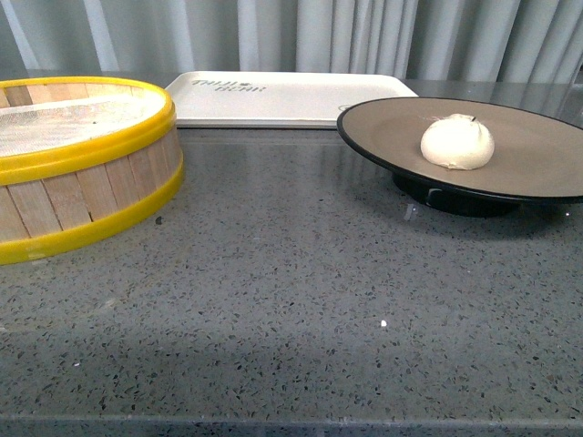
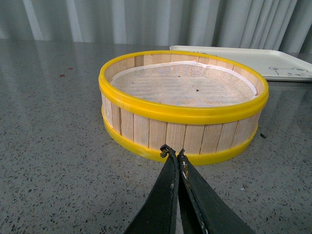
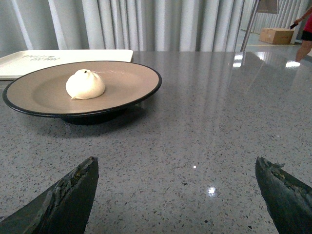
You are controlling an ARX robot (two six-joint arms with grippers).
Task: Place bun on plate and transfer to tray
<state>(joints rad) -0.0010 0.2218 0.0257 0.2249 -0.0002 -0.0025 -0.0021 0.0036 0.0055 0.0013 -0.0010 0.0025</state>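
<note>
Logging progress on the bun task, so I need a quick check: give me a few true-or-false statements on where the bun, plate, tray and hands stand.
The bun lies on the plate. True.
The plate stands on the tray. False: it stands on the table.
The left hand is shut. True.
The right hand grips the plate. False: it is open, apart from the plate.
</note>
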